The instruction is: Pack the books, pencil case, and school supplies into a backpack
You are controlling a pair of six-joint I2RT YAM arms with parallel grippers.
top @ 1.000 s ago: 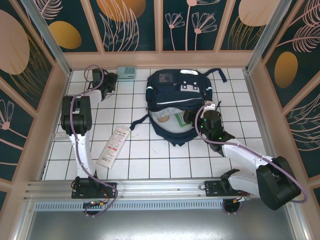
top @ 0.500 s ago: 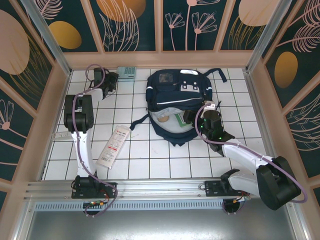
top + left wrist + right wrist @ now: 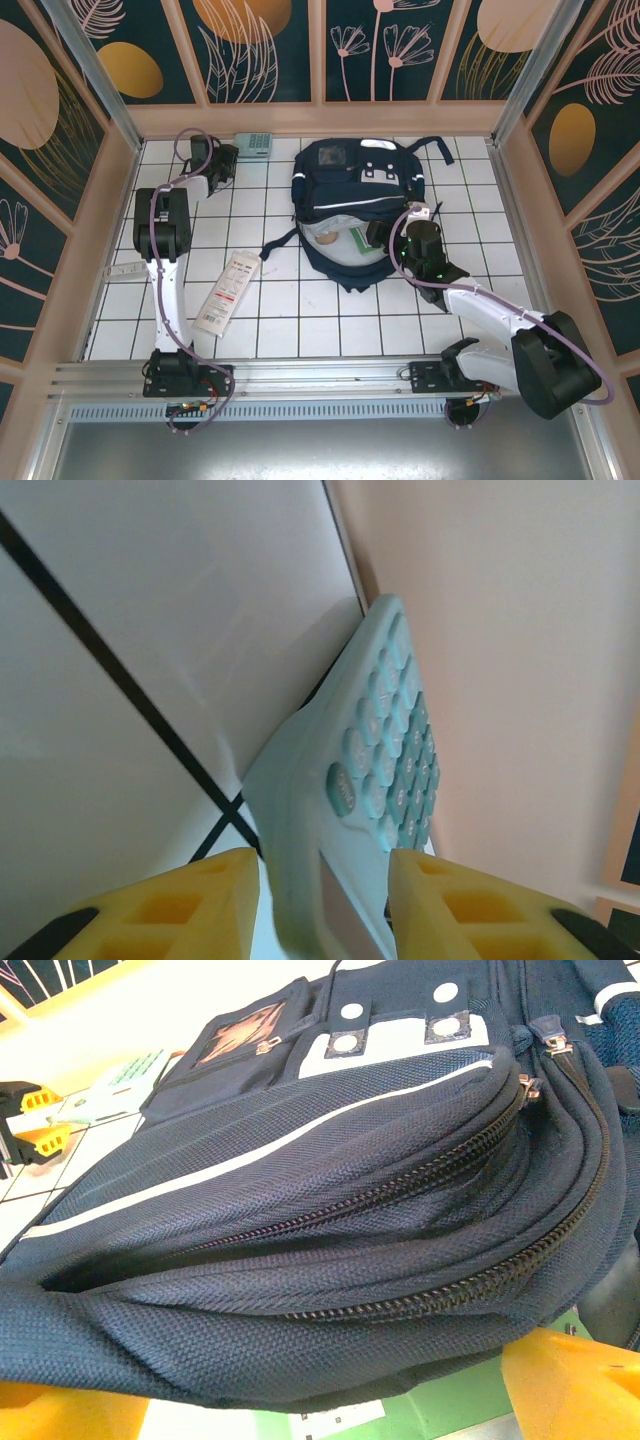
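1. 1 pale teal calculator (image 3: pixel 385 740) lies at the far left of the white tiled table (image 3: pixel 300 310), against the back wall.
2. The left claw (image 3: pixel 322 890) grasps the calculator's near end, its jaws partly closed, with 1 yellow finger at each side.
3. 1 long white packet (image 3: pixel 227 293) lies left of centre, its top end at the tip of the bag's left strap.
4. 1 navy backpack (image 3: pixel 350 175) sits mid-table with its mouth open, and 1 green book (image 3: pixel 362 243) shows inside.
5. The right claw (image 3: pixel 315 1395) is released, its jaws spread wide at the mouth's right edge, with bag fabric lying across between them.
6. Wood-framed panels (image 3: pixel 265 50) with leaf prints enclose the table.
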